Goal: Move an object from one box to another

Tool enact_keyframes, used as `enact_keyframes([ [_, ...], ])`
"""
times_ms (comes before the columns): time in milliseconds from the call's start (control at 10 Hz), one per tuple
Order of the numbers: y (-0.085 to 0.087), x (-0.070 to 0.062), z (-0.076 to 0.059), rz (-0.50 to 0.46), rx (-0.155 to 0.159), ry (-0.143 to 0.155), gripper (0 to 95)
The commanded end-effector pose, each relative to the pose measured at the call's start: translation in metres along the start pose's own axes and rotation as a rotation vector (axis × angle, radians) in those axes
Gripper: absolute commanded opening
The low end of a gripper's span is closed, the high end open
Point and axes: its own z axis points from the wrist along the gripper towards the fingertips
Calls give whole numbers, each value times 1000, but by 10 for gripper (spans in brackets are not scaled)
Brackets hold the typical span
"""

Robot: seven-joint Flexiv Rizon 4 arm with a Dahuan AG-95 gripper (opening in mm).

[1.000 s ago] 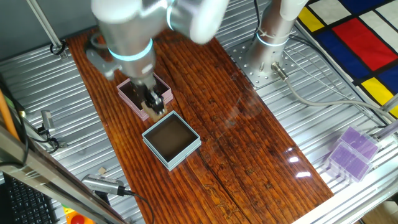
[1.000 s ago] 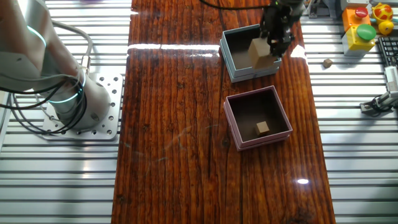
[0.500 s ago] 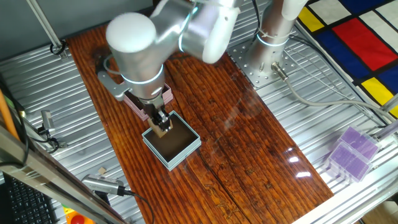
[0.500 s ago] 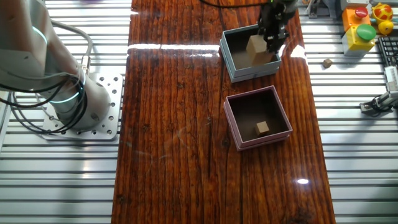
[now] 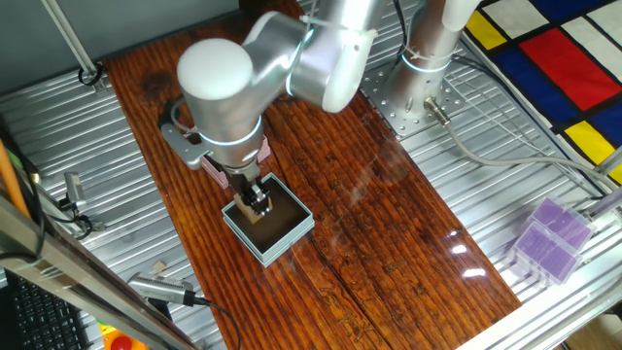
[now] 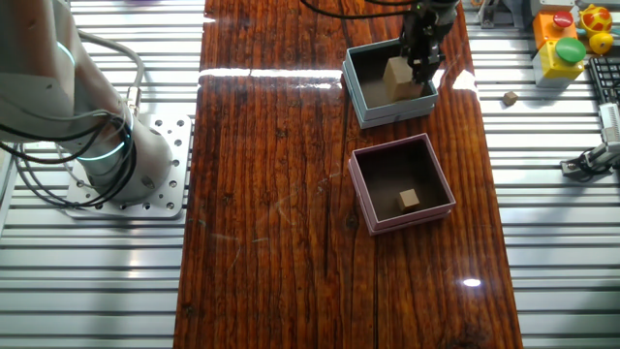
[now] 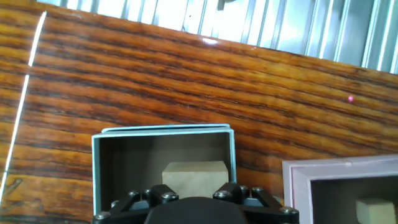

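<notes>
Two small wooden cubes are in play: one still lies on the dark floor of the pink box, near its middle, and the other, a larger wooden block, is pinched between the fingers of the gripper over the light blue box. A second ago the block hung at the blue box's rim on the side facing the pink one; since then the arm has carried it further in and lowered it, so that in the other fixed view it now sits within the blue walls. The hand view agrees, with the block framed inside the blue box just ahead of the fingers, and the pink box off to the right. Whether the block already touches the brown floor cannot be told from these views. The carry looks essentially finished; what remains, by my reading, is to settle the block, release it and lift clear without catching the thin wall.
</notes>
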Motion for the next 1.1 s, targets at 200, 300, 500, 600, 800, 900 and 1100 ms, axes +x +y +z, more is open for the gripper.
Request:
enact_keyframes([
  [200,-2,-1,15,-8,7,-23,0],
  [300,-2,-1,21,-18,9,-33,0],
  [500,-2,-1,23,-38,9,-33,190],
  [600,-2,0,24,-47,9,-33,190],
  [800,-2,0,24,-65,11,-35,380],
  [900,-2,0,24,-73,12,-36,380],
  [1100,-2,0,24,-90,11,-36,380],
])
